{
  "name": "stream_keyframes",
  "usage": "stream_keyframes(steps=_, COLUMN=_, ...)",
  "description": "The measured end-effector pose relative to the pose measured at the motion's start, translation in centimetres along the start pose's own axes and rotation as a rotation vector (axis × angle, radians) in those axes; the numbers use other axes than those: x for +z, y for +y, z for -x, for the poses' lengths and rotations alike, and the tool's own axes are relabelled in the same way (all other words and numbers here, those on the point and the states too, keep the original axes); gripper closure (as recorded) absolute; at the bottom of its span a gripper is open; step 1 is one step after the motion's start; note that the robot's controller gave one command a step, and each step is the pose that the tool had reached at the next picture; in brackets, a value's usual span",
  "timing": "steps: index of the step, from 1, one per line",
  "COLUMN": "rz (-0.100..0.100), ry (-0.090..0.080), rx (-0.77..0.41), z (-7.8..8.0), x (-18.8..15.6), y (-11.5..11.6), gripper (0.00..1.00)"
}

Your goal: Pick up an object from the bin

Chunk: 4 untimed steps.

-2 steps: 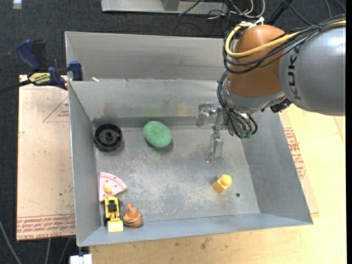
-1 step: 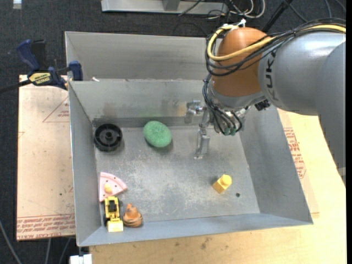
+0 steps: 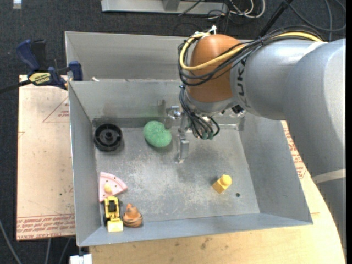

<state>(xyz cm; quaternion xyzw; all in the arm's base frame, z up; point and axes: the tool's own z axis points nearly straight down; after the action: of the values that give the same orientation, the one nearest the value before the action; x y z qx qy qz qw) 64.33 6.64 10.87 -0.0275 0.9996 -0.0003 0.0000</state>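
Note:
My gripper (image 3: 181,147) hangs over the middle of the bin, just right of a green rounded lump (image 3: 157,134) that lies toward the back. One metal finger points down close to the bin floor; nothing shows between the fingers. A small yellow block (image 3: 222,183) lies on the floor to the front right of the gripper, well apart from it.
A black ring-shaped wheel (image 3: 108,137) sits at the left wall. In the front left corner lie a pink wedge (image 3: 110,185), a yellow toy vehicle (image 3: 113,214) and a small orange-brown piece (image 3: 132,217). The arm with its orange cover and cables comes in from the right.

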Motion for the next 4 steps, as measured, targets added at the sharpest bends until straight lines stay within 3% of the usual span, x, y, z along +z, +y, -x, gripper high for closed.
stream_keyframes(steps=1, rz=0.005, ry=-0.004, rx=-0.011, z=-0.1, x=1.3, y=2.3, gripper=0.0)
stream_keyframes(steps=2, rz=0.002, ry=-0.006, rx=0.064, z=0.6, x=2.1, y=1.3, gripper=1.0)
stream_keyframes(steps=3, rz=0.002, ry=-0.003, rx=0.064, z=0.5, x=2.1, y=1.2, gripper=0.0)
stream_keyframes(steps=4, rz=0.002, ry=-0.004, rx=0.064, z=0.5, x=2.1, y=1.2, gripper=0.0)
